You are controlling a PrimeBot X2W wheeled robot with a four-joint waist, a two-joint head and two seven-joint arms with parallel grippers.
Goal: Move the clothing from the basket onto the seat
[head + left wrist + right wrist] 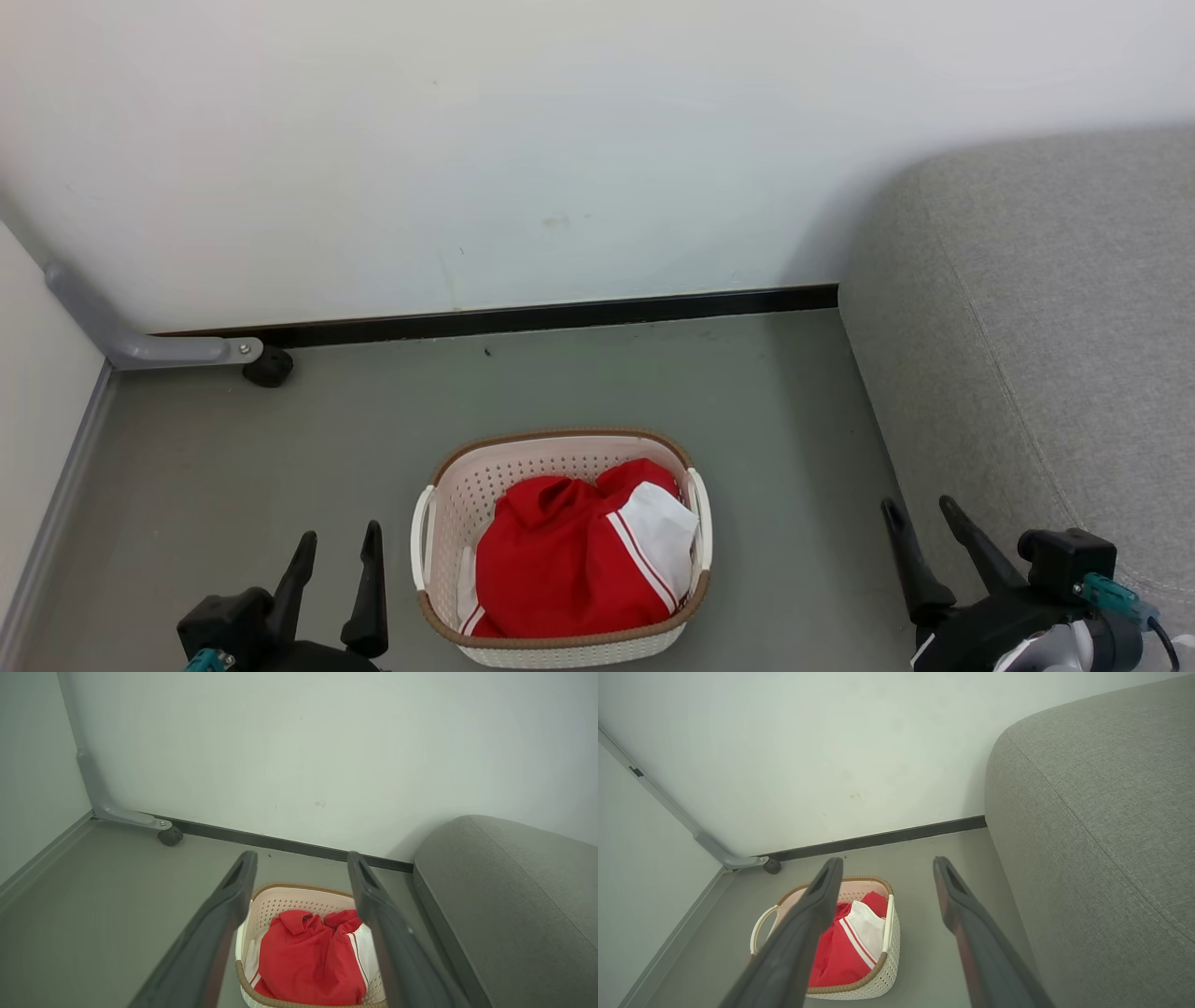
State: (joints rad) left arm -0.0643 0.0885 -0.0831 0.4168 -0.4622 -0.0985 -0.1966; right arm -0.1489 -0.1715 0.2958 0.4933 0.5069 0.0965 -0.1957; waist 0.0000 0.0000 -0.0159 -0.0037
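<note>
Red clothing (569,560), one basket (481,485), one seat (1046,327)

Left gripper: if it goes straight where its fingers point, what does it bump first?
Probably the floor just beyond the basket, before the wall. Depth is hard to judge.

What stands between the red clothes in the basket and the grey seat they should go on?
Nothing visible does. Bare floor lies between the basket and the seat. The clothing has to be lifted over the basket's wall. The left gripper and right gripper are open, apart from the clothing.
</note>
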